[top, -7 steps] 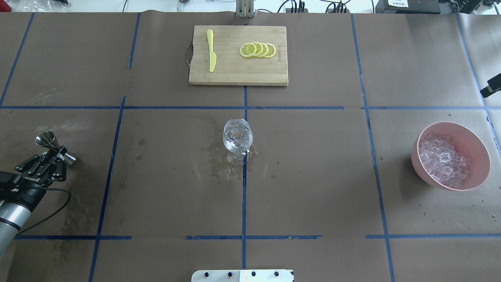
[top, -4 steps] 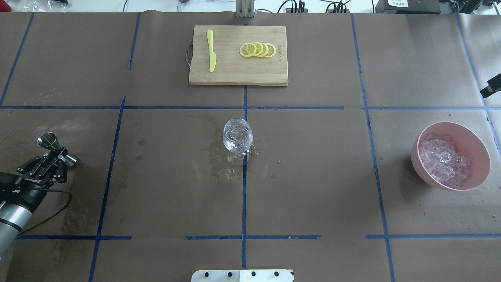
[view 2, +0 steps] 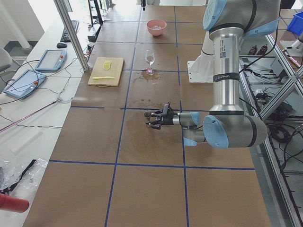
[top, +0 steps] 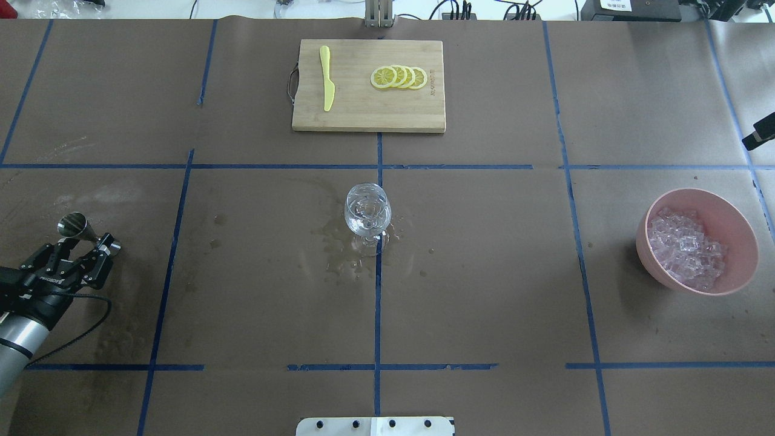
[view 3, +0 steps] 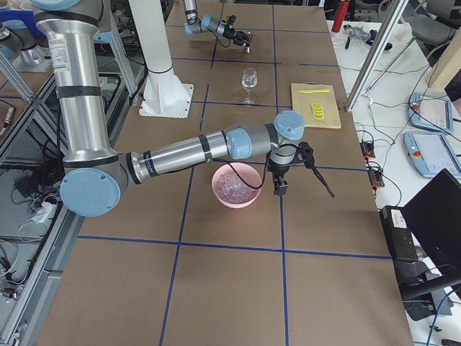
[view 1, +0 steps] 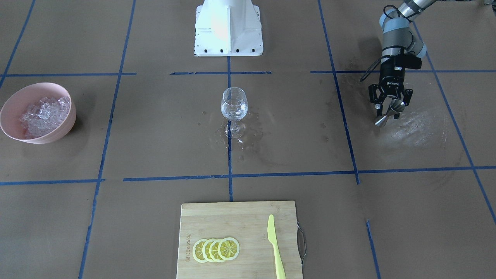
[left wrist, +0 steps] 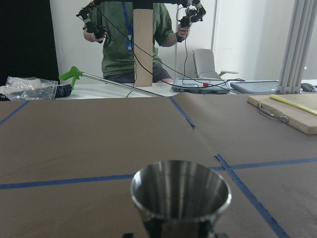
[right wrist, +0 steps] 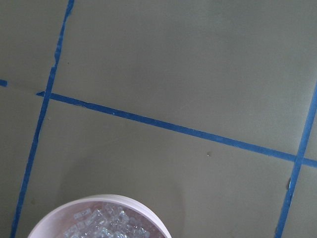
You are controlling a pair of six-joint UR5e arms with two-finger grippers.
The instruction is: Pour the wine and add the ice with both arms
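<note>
- Colourless wine (view 1: 234, 113): barely visible, low in a clear stemmed wine glass (top: 367, 209) standing upright at the table centre, with wet patches (top: 339, 251) round its foot.
- Small clear ice chunks (top: 685, 247): heaped in a pink round bowl (top: 729, 213) at the robot's far right, well apart from the glass.
- Left gripper (top: 89, 241): low at the far left, opening to let go of a tilted steel double-cone jigger (top: 72, 224).
- Right gripper (view 3: 302, 162): just beside the bowl; cannot tell whether it is spread or closed.
- Bamboo cutting board (top: 363, 115): beyond the glass, carrying yellow lemon slices (top: 399, 77) and a yellow plastic knife (top: 327, 79).
</note>
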